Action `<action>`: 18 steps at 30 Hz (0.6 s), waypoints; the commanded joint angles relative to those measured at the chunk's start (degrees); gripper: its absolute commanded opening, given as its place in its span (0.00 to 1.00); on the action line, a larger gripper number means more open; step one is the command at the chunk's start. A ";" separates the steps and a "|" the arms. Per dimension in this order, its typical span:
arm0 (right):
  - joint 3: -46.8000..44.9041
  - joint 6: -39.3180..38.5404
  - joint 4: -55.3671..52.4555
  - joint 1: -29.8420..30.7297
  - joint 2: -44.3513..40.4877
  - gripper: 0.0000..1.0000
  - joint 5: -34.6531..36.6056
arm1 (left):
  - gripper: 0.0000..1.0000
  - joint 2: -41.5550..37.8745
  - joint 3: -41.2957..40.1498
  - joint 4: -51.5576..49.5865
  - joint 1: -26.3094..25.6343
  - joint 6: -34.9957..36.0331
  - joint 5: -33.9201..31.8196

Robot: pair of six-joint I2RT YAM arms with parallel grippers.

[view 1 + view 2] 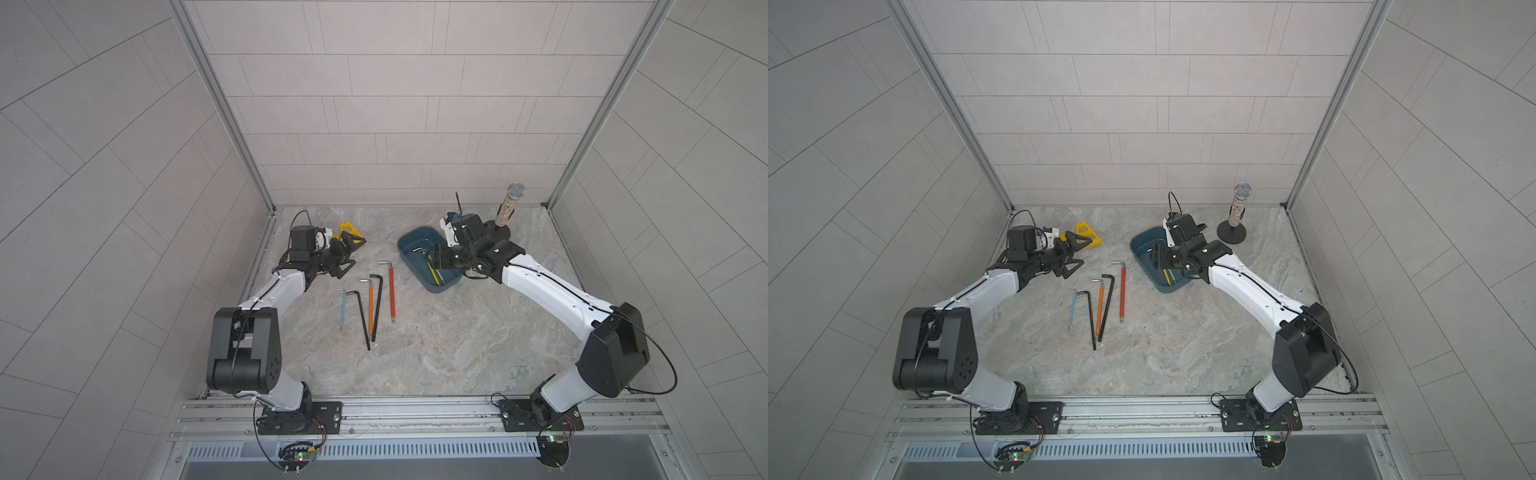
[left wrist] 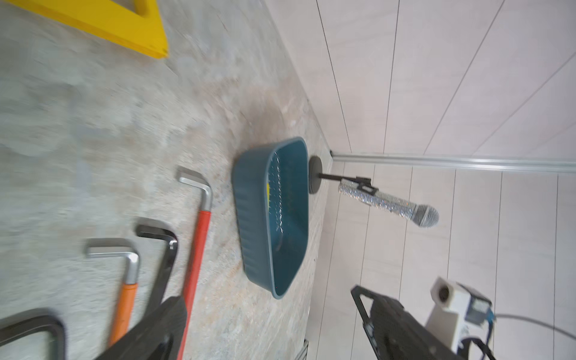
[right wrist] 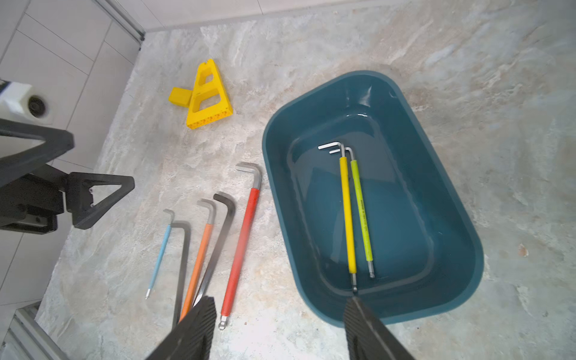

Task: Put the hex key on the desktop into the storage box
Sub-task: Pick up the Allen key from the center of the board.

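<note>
As right gripper (image 3: 280,311) and left gripper (image 1: 352,253) hang with fingers apart, low reach for red-sleeved hex key (image 3: 241,243) may shove teal plastic storage box (image 3: 442,199).

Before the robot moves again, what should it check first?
1. Right gripper open, nothing between its jaws: ok.
2. Yellow-sleeved metal hex key and lime-green-sleeved one lie inside the dark teal plastic storage box: ok.
3. Marble-patterned desktop free of hex keys: not ok; five lie there.
4. Long red-sleeved hex key, nearest the box, uncovered: ok.
5. Left gripper open, apart from the keys: ok.
</note>
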 commanded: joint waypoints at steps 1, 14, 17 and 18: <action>-1.77 0.17 -2.01 2.64 -3.55 0.79 7.43 | 1.00 -3.05 -5.86 1.77 1.96 0.13 -2.00; 4.64 0.54 -4.39 11.36 4.83 0.74 17.04 | 0.97 -11.06 -1.08 -13.50 2.72 13.13 -9.28; 6.67 2.20 -3.77 12.25 9.03 0.71 16.96 | 1.00 -12.41 -0.35 -17.36 2.74 17.05 -10.45; 7.64 2.42 -3.67 12.69 10.77 0.71 17.01 | 1.00 -12.52 -0.48 -17.61 2.85 17.23 -10.47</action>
